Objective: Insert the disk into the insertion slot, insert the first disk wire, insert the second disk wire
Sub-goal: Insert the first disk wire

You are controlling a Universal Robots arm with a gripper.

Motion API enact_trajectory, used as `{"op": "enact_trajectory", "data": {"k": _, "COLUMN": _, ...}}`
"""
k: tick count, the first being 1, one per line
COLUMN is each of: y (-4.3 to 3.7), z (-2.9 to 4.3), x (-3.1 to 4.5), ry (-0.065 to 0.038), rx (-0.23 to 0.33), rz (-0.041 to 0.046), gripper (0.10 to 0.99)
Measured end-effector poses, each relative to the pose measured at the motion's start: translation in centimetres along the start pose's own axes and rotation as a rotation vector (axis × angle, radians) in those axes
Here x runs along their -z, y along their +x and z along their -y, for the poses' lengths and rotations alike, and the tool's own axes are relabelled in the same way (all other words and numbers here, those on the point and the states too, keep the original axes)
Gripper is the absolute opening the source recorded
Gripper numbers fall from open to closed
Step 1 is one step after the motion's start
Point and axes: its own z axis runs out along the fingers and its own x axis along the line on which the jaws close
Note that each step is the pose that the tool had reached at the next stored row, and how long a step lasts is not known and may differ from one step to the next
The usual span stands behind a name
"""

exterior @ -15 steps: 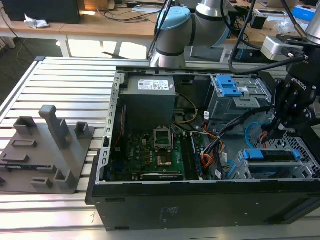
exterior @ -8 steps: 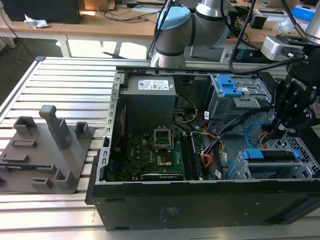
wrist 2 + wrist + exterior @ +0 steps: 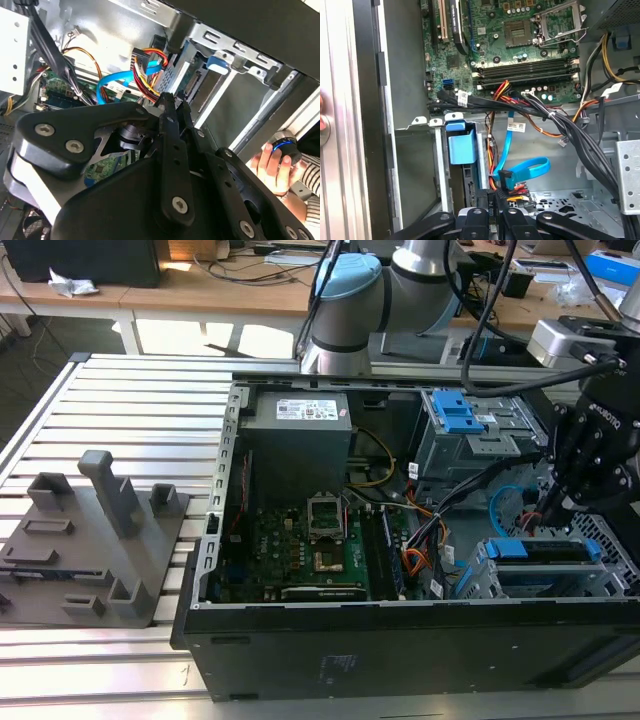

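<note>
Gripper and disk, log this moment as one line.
gripper shut, tips at red-yellow wires | disk in insertion slot | blue cable looped beside tips

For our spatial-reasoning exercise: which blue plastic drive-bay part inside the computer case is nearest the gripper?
The blue caddy framing the disk, just below the gripper in the exterior view; the blue latches sit farther back.
</note>
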Motion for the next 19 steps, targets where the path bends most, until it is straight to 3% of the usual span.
{"op": "enact_trajectory", "data": {"k": 8, "y": 2.1, "z": 0.24, "x": -0.34, "ry": 0.0, "rx": 0.0, "rz": -0.0001, "gripper": 0.173}}
{"op": "enact_trajectory", "data": {"k": 11, "y": 2.33, "z": 0.28, "x": -0.49, "ry": 0.0, "rx": 0.0, "rz": 0.0029, "gripper": 0.173}}
{"op": "enact_trajectory", "data": {"k": 12, "y": 2.33, "z": 0.29, "x": -0.52, "ry": -0.001, "rx": 0.001, "rz": 0.0062, "gripper": 0.173}}
{"op": "enact_trajectory", "data": {"k": 14, "y": 2.3, "z": 0.3, "x": -0.68, "ry": -0.003, "rx": 0.002, "rz": 0.0266, "gripper": 0.173}}
{"op": "enact_trajectory", "data": {"k": 16, "y": 2.29, "z": 0.36, "x": -0.75, "ry": -0.004, "rx": 0.003, "rz": 0.039, "gripper": 0.173}}
{"op": "enact_trajectory", "data": {"k": 19, "y": 2.25, "z": 0.56, "x": -0.82, "ry": -0.005, "rx": 0.005, "rz": 0.0464, "gripper": 0.173}}
